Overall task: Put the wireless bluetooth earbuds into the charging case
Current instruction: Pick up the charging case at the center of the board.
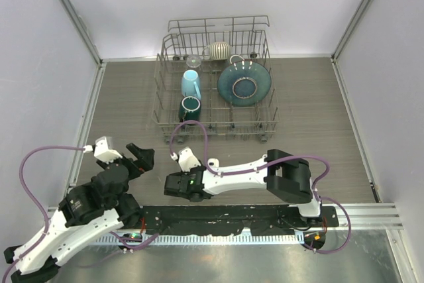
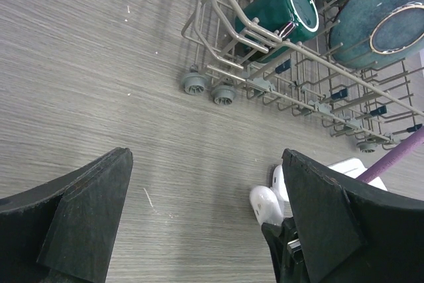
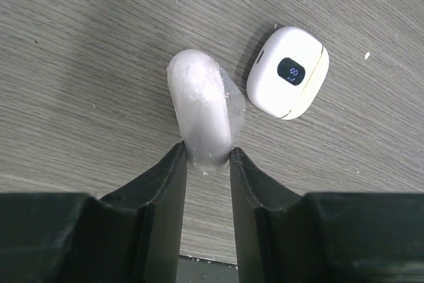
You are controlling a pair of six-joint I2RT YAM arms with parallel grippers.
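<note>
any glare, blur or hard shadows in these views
Top external: glare on the metal sill at the near edge. Left wrist: dish rack sharp, the dark fingers of the left gripper soft-edged up close. Right wrist: crisp; the white case with a display throws a dark shadow along its left edge, and the film-wrapped white piece in the right gripper glints.

Both arms are white shells with black joints: left arm (image 1: 63,220), right arm (image 1: 242,170). I see a purple cable (image 1: 53,148) looping off the left at 9 o'clock and a second purple cable (image 1: 192,122) on the right, toward 12. Right gripper (image 3: 207,152): fingers (image 3: 159,210) are matte black wedges. Small green light (image 1: 192,180) at the wrist.
</note>
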